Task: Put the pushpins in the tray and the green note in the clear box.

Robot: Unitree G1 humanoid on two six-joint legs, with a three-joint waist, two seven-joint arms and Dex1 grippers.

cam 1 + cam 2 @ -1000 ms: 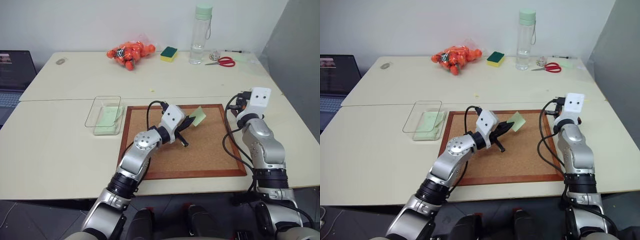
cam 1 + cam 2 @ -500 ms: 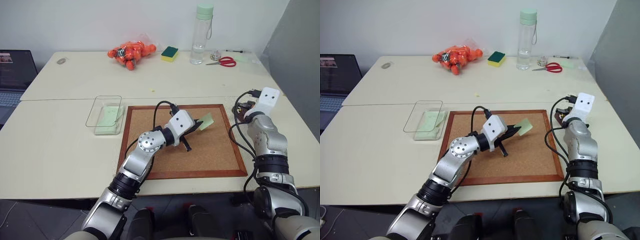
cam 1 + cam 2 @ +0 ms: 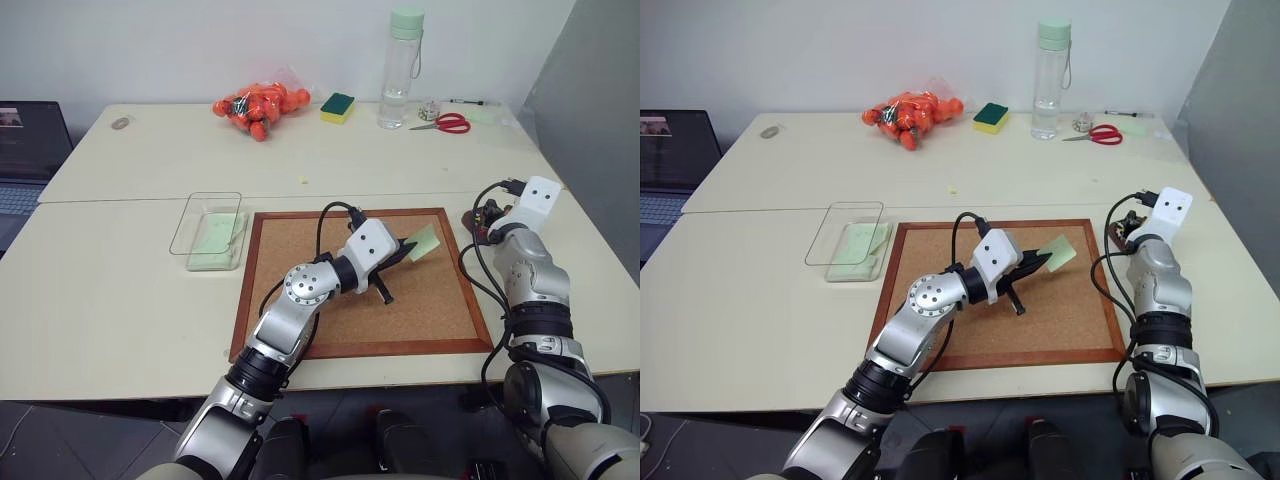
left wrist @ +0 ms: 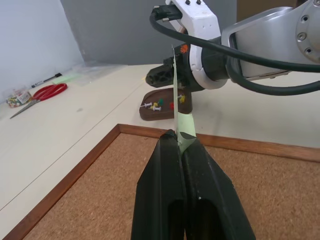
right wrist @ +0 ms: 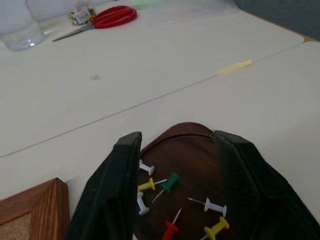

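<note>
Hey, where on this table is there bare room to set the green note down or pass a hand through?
Bare tabletop lies left of the clear box, and between the cork board and the far row from orange bag to scissors. It is crowded where the right claw hangs over the tray of pushpins.

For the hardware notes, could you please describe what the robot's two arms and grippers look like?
Both arms have silver-grey metal segments with black joint bands and round disc-shaped joint caps. Loose black cables loop along each forearm. The left gripper and right gripper each have a white boxy wrist housing marked with small dark dots, and two broad, matte black, tapered fingers.
</note>
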